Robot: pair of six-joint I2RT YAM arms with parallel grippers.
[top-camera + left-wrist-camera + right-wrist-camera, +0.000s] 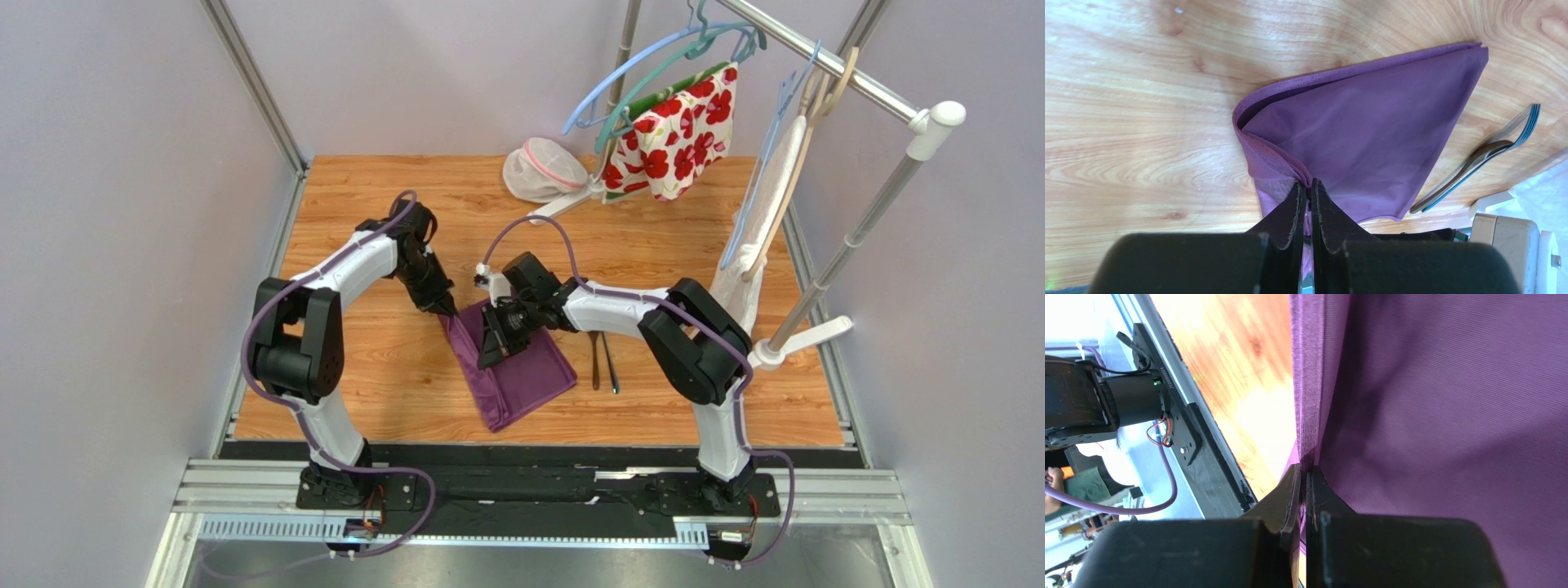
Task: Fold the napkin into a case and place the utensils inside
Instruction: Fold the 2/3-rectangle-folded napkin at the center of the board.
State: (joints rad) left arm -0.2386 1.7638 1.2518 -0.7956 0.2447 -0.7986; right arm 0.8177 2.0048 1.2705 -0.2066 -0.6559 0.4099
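The dark purple napkin (515,368) lies folded on the wooden table between the two arms, one corner lifted. My left gripper (444,311) is shut on its far left corner; in the left wrist view the cloth (1376,128) bunches between the fingertips of that gripper (1311,184). My right gripper (493,353) is shut on a folded edge of the napkin (1444,416), the cloth running into its tips (1306,471). The two dark utensils (602,363) lie side by side on the table right of the napkin, also visible in the left wrist view (1475,160).
A white mesh pouch (537,169) sits at the back of the table. A white cloth with red flowers (672,129) hangs from a hanger on the clothes rack (859,233) at the right. The black base rail (540,484) runs along the near edge.
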